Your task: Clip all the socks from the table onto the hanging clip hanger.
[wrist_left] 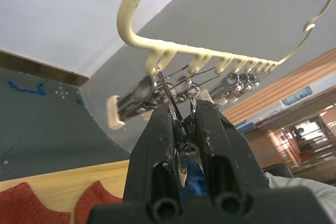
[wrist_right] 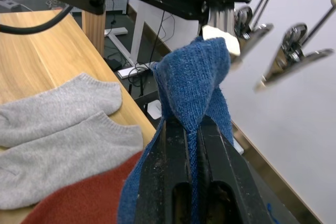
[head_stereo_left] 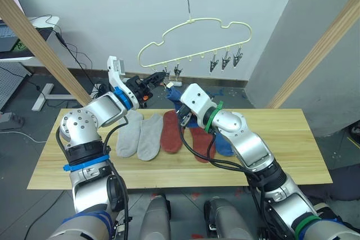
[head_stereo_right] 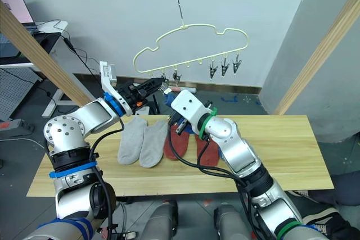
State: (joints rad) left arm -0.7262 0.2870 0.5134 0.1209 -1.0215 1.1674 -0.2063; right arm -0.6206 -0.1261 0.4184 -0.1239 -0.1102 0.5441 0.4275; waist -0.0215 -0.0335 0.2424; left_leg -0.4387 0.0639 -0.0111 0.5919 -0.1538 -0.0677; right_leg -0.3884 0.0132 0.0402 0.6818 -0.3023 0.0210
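Note:
The pale clip hanger (head_stereo_left: 225, 25) hangs from a wooden pole above the far edge of the table (head_stereo_left: 281, 139). My left gripper (wrist_left: 181, 116) is shut on one of the hanger's left-hand metal clips (wrist_left: 176, 90), pinching its handles. My right gripper (wrist_right: 193, 135) is shut on a blue sock (wrist_right: 197, 77) and holds it up just under that clip, its top edge close to the clip's mouth. On the table lie two grey socks (head_stereo_left: 130, 133) (head_stereo_left: 151, 136), two rust red socks (head_stereo_left: 171, 131) (head_stereo_left: 201, 145) and another blue sock (head_stereo_left: 225, 146), partly hidden by my right arm.
Thick wooden frame poles (head_stereo_left: 34, 43) (head_stereo_left: 323, 40) slant down to both ends of the table. Three free clips (head_stereo_left: 225, 60) hang at the hanger's right end. A white desk with a laptop (head_stereo_left: 11, 32) stands at the far left.

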